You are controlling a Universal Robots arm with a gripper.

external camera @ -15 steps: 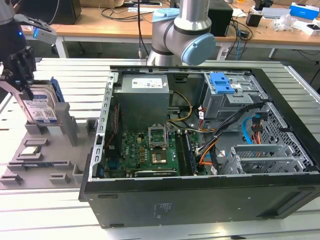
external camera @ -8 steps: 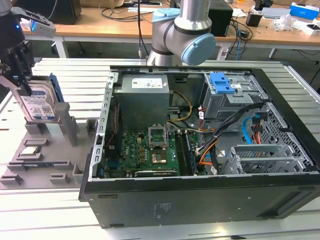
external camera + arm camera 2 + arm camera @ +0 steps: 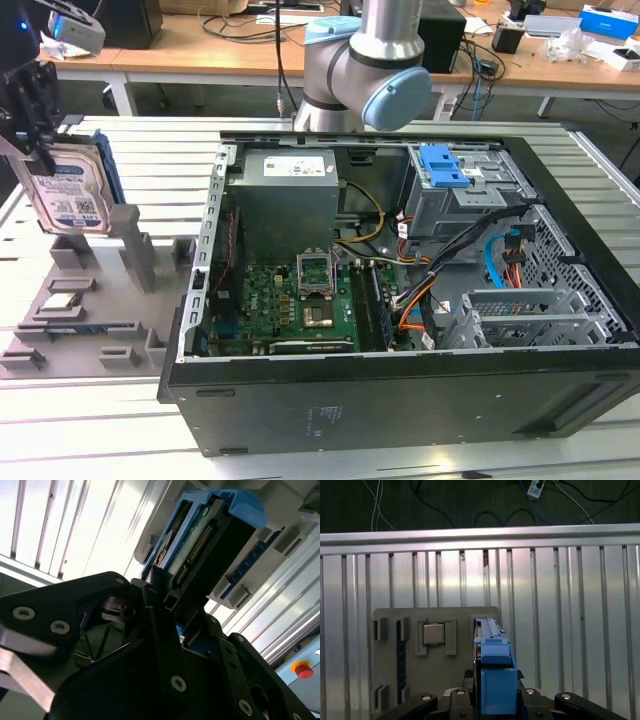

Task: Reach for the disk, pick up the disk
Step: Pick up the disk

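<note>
Exterior view: the hand (image 3: 38, 140) is over at the exterior view's left, above the grey parts tray (image 3: 60, 320) on the slatted table (image 3: 100, 430). It's well apart from the open PC case (image 3: 400, 400).

Disk: the disk (image 3: 72, 195) is standing on edge with its label facing out. Its top corner is tucked into the hand and its bottom edge is right at the tray's upright posts.

Hand: looks clamped on the disk to me. In the first wrist view the disk's blue edge (image 3: 495, 680) sits right between the black fingers (image 3: 540, 702). In the second wrist view one finger (image 3: 157, 625) is pressed up against the end with the connector pins (image 3: 200, 545).

Tray: there's a chip (image 3: 433, 633) in its own pocket beside the disk's spot, and nothing is touching it.

Done so far: the reach is finished imo, and the grip looks made.

Left to do: a clear lift. I honestly can't tell whether the bottom edge has cleared the posts or is resting in the slot, because no view shows an obvious gap there.

Progress guess: most of the way, with the pick-up itself not confirmed.
</note>
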